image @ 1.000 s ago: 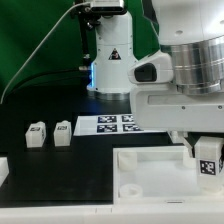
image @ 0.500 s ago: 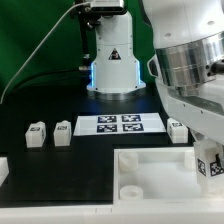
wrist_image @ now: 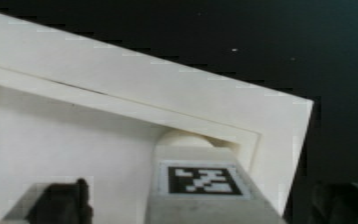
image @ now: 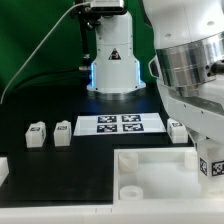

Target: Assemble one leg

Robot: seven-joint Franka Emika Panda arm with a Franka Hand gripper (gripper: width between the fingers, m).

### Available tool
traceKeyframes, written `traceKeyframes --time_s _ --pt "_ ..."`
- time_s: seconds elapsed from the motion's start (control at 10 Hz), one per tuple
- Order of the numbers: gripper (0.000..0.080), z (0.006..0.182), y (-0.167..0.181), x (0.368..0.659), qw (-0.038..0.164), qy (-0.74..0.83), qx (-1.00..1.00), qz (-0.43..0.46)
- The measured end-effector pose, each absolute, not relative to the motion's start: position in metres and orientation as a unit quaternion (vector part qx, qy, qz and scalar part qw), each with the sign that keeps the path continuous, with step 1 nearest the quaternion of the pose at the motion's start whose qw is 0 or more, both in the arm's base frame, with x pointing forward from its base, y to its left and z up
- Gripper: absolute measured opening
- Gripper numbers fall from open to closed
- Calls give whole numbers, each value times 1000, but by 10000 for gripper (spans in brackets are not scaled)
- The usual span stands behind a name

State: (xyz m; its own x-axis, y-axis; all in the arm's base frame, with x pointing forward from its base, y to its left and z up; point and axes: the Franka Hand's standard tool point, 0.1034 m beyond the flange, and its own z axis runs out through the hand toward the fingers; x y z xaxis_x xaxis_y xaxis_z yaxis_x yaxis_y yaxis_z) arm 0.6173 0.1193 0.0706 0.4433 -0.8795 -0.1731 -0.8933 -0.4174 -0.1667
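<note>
My gripper [image: 209,160] is open around a white leg [image: 210,166] with a black-and-white tag, which stands upright over the near right corner of the large white tray-like part [image: 150,165]. In the wrist view the leg [wrist_image: 204,182] stands between my two dark fingers [wrist_image: 59,203], right by the tray's round corner hole [wrist_image: 194,140]. Whether the leg touches the tray I cannot tell. Two more legs [image: 36,134] [image: 63,132] stand on the black table at the exterior view's left. A further leg [image: 178,129] stands right of the marker board.
The marker board [image: 120,124] lies flat at mid-table. The robot base [image: 110,60] stands behind it. A round hole [image: 130,189] shows at the tray's near left corner. A white part edge [image: 3,170] shows at the exterior view's far left.
The arm has turned and shifted right, carrying the held leg slightly right and down toward the tray corner. This uncovered the leg right of the marker board. The gripper has since opened.
</note>
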Motion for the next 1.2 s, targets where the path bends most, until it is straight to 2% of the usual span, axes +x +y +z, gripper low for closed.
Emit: traceKeyframes --time_s 0.2,0.5,0.6,0.7,0.8,0.9,1.0,1.1,1.2 --pt "647 81 123 615 109 383 -917 3" --pt "649 79 121 615 103 253 -962 -10" --pt "649 82 125 617 76 169 -983 -20" --pt "649 82 127 622 60 49 -997 -22" --pt "649 80 128 627 60 10 -998 -24" --pt "649 79 128 626 62 40 -997 -22" --pt "535 79 128 626 63 51 -997 -21" --pt "535 79 128 625 62 48 -997 -21" --pt "353 79 125 626 61 65 -996 -21"
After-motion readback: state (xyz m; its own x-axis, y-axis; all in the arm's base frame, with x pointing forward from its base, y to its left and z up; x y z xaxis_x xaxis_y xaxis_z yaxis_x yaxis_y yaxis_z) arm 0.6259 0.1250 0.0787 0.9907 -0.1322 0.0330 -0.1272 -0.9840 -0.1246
